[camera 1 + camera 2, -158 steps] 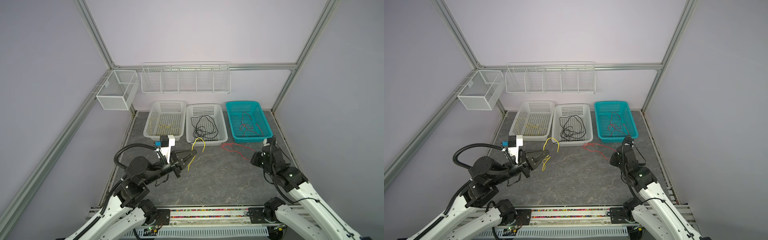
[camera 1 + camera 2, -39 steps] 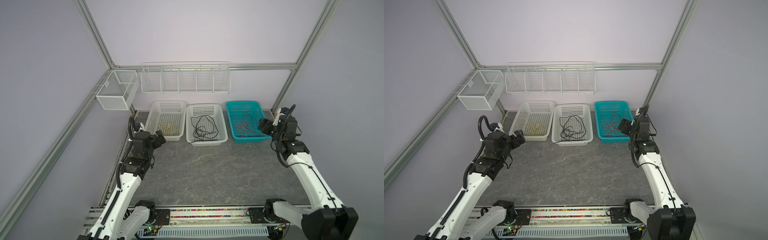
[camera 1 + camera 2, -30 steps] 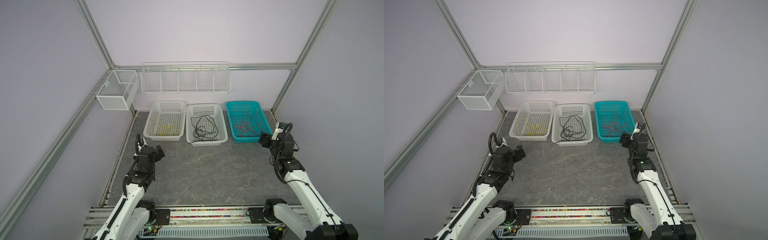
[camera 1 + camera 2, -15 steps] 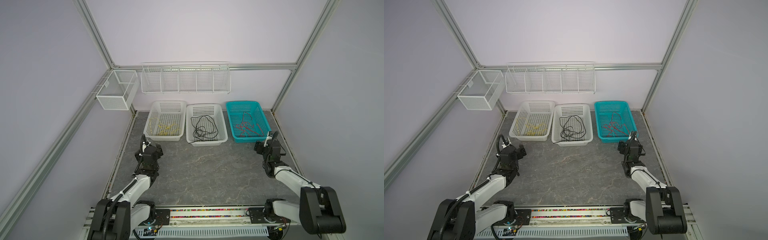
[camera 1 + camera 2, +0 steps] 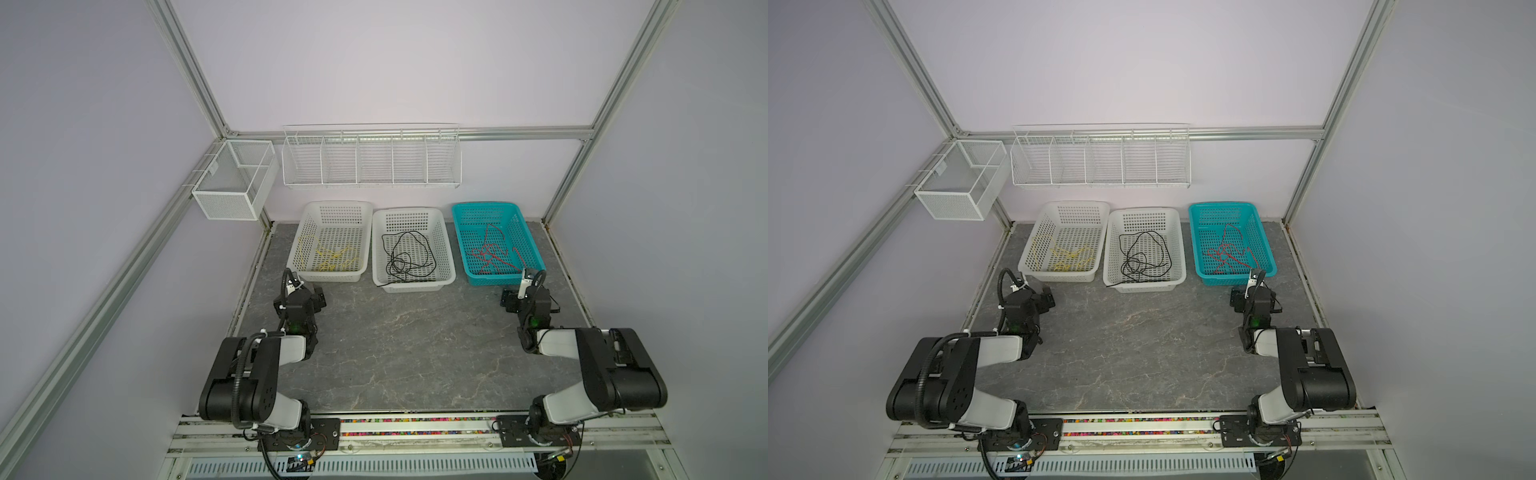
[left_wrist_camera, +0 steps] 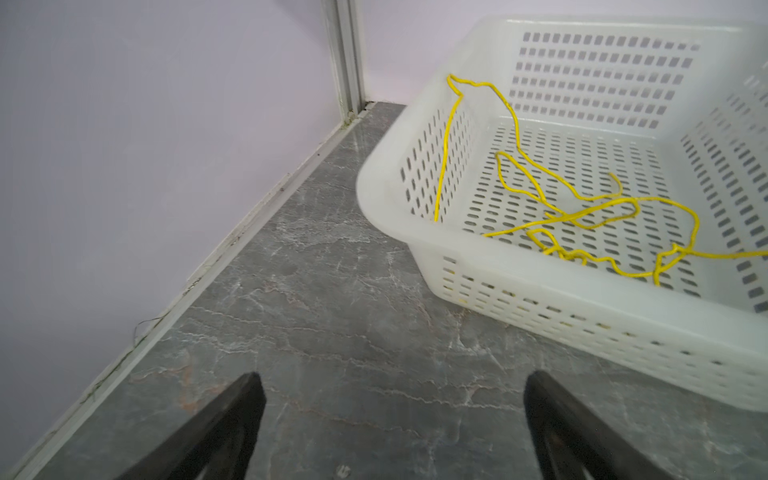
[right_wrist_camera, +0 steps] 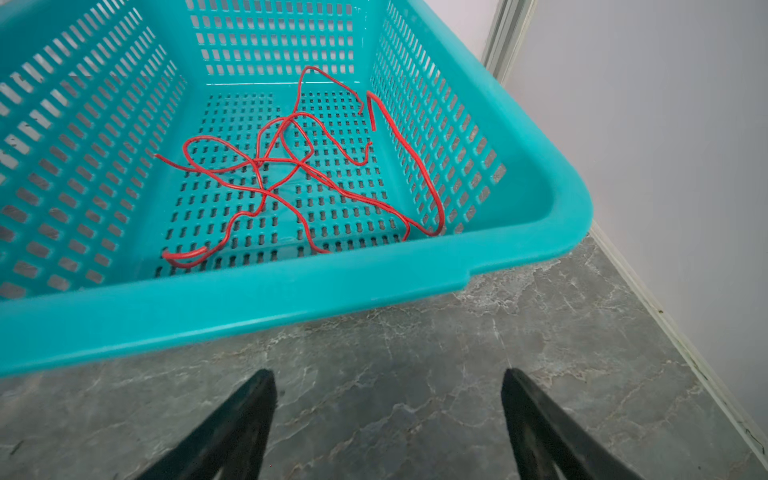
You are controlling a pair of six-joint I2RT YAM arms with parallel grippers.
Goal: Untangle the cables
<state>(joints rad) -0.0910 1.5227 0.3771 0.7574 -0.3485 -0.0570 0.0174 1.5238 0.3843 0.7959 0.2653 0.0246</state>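
Note:
Three cables lie apart, each in its own basket. The yellow cable [image 5: 332, 258] [image 6: 582, 212] rests in the left white basket [image 5: 335, 206] [image 6: 415, 232]. In the middle white basket [image 5: 411, 212] lies the black cable [image 5: 405, 259]. The red cable [image 5: 492, 255] [image 7: 291, 174] is in the teal basket [image 5: 486, 206] [image 7: 291, 299]. My left gripper [image 5: 316, 296] [image 6: 392, 382] is open and empty over the floor in front of the left basket. Just before the teal basket my right gripper [image 5: 508, 300] [image 7: 388, 376] also stands open, with nothing between its fingers.
A long wire rack [image 5: 371, 160] and a small mesh box [image 5: 232, 178] hang on the back and left walls. Both arms are folded low near the front rail [image 5: 415, 426], left arm [image 5: 249, 374] and right arm [image 5: 602, 370]. Walls close in on either side.
Both arms have drawn back and folded down toward the front rail over the last second. The grippers stayed open. The cables stay in their baskets.

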